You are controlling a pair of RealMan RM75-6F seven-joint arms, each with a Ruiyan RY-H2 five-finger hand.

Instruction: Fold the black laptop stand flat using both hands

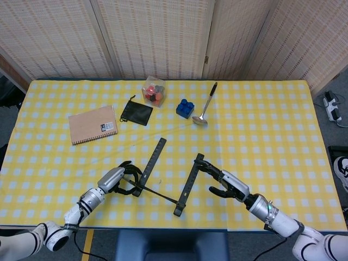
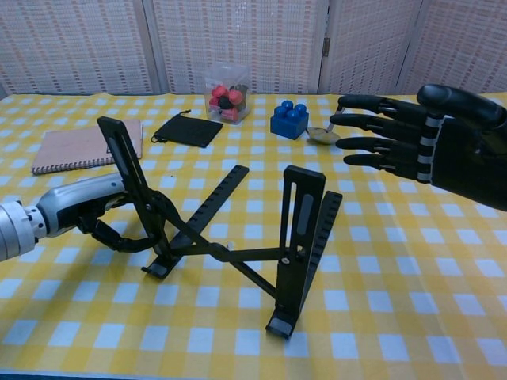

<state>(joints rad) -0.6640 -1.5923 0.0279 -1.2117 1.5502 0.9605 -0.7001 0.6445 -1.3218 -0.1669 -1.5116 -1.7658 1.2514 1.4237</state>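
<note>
Head view: the black laptop stand (image 1: 166,176) lies on the near-centre part of the yellow checked surface (image 1: 261,125), its two long rails splayed apart and joined by thin cross-struts. The left hand (image 1: 117,180) is at the stand's left end, its dark fingers curled around the struts beside the left rail. The right hand (image 1: 225,184) is just right of the right rail, fingers spread and reaching toward the rail's far tip; whether they touch it cannot be told. Along the far side of the surface lie a brown notebook (image 1: 93,124), a black pouch (image 1: 136,112), a clear box of red pieces (image 1: 153,91), a blue brick (image 1: 185,108) and a ladle (image 1: 205,105).

Chest view: the stand (image 2: 230,245) is still unfolded, with both support arms raised upright from the rails and crossing struts low between them. The left hand (image 2: 87,210) grips the stand at the foot of the left upright arm. The right hand (image 2: 420,142) hovers wide, fingers apart and holding nothing, above and to the right of the right upright arm, clear of it.
</note>
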